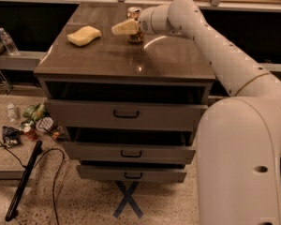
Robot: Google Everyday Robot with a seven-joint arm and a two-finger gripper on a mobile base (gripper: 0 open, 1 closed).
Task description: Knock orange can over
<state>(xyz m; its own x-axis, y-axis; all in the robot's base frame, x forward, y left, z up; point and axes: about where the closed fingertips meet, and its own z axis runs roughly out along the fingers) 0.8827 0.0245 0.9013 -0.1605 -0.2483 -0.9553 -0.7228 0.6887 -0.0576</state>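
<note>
- The orange can [136, 35] stands upright toward 12 o'clock on the grey-brown cabinet top [126, 62], close to its far edge.
- The can's silver top rim and its dark orange mottled lower body show; its middle is hidden behind the pale gripper [117, 29].
- The gripper lies across the front of the can and points toward 9 o'clock. Whether it touches the can cannot be told, but it is spread wide.
- The white arm [210, 41] reaches in from 3 o'clock, rising from the robot's bulky white body [243, 163] at lower right.
- A yellow sponge [84, 35] lies flat at about 10 o'clock on the top, well apart from the can and at the gripper's 9 o'clock.
- Below the top, three drawers [126, 114] stand partly pulled out, each with a dark handle.
- A blue tape cross [128, 199] marks the speckled floor at 6 o'clock of the cabinet.
- Scattered litter [33, 123] and a black cable [54, 182] lie on the floor at 8 o'clock; a clear water bottle [8, 41] stands on a ledge at 9 o'clock.
</note>
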